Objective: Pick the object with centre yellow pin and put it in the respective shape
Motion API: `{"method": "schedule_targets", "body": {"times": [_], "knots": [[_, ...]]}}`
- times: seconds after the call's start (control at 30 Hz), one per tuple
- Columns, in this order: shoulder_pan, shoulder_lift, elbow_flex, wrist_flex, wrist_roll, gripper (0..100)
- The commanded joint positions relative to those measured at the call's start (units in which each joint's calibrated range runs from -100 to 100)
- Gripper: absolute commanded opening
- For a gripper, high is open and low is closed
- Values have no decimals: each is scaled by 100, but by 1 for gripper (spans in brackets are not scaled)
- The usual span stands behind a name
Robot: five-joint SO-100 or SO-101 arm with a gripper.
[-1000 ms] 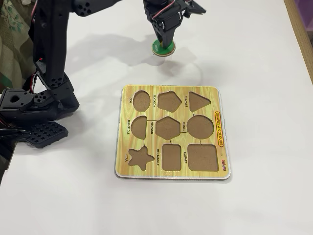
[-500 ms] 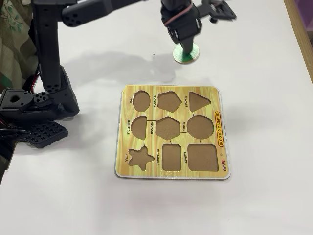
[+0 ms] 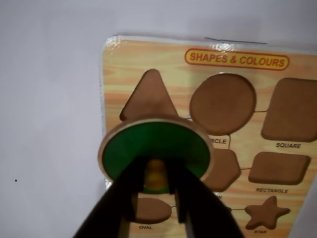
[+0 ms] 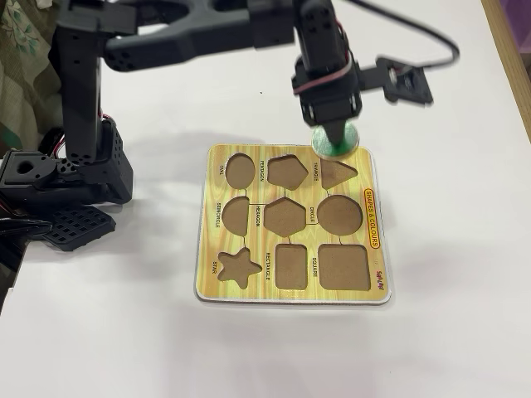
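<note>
The pincer [image 3: 157, 186] is clamped on the yellow pin [image 3: 156, 174] of the green disc [image 3: 156, 148], carrying it above the upper edge of the puzzle board [image 4: 292, 292] in the fixed view, near the triangle hole [image 4: 336, 172] and short of the circle hole [image 4: 339, 213] just below it in that frame. The risk is clear: the grip is only on that small pin, so the disc can tilt or swivel, and a release from here would land it across the triangle hole or the board's rim. If it comes down off-centre, its edge may catch the circle hole's lip and sit proud, or push the board along the white table [image 4: 465, 249].
</note>
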Motion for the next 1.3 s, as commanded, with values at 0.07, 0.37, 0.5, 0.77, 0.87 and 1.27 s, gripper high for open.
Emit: {"method": "schedule_targets", "body": {"times": [0.07, 0.37, 0.5, 0.77, 0.87, 1.27], "knots": [[272, 235, -728, 18, 31, 1], [643, 561, -540, 36, 26, 1], [721, 628, -108, 36, -21, 1], [858, 687, 189, -16, 36, 1], [858, 812, 126, -34, 0, 1], [809, 1164, -1142, -25, 47, 1]]}}
